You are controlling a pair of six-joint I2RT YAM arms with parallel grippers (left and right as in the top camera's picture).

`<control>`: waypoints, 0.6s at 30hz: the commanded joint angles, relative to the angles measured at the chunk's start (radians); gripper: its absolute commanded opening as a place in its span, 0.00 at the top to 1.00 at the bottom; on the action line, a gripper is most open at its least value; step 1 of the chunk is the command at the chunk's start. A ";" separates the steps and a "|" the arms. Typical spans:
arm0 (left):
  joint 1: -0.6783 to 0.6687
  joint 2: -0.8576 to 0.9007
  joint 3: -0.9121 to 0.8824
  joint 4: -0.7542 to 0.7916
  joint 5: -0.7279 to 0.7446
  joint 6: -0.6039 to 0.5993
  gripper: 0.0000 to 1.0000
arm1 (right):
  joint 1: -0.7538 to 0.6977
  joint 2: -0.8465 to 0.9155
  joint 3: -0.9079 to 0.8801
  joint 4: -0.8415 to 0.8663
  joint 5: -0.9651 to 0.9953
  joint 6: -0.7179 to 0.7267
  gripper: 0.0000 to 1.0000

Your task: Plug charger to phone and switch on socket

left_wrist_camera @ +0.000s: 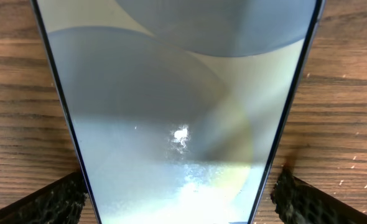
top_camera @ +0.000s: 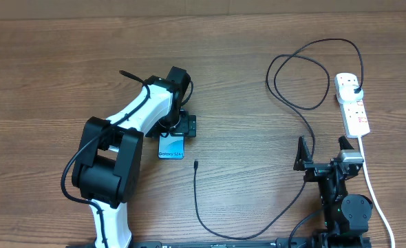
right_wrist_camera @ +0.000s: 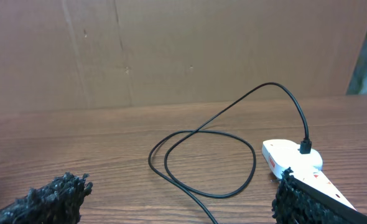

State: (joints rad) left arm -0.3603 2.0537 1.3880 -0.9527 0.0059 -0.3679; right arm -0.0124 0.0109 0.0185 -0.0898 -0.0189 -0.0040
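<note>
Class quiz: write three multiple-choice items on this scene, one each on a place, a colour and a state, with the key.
1. The charger's connector tip lies: A. on the table beside the phone; B. in the phone; C. off the table.
2. The socket is: A. black; B. white; C. blue.
3. The charger's plug is: A. loose on the table; B. in the phone; C. seated in the socket.
Key: A, tip lies bare on wood; B, white casing; C, plug sits in an outlet.
</note>
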 commanded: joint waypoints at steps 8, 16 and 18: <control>0.001 0.052 -0.029 0.017 -0.039 -0.021 0.00 | 0.002 -0.008 -0.011 0.006 0.006 -0.005 0.00; 0.018 0.052 -0.030 0.008 -0.040 0.031 0.01 | 0.002 -0.008 -0.011 0.006 0.006 -0.005 0.00; 0.020 0.052 -0.030 0.008 -0.040 0.031 0.00 | 0.002 -0.008 -0.011 0.006 0.006 -0.005 0.00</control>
State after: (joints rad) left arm -0.3573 2.0537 1.3872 -0.9508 0.0032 -0.3599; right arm -0.0124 0.0109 0.0185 -0.0895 -0.0189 -0.0040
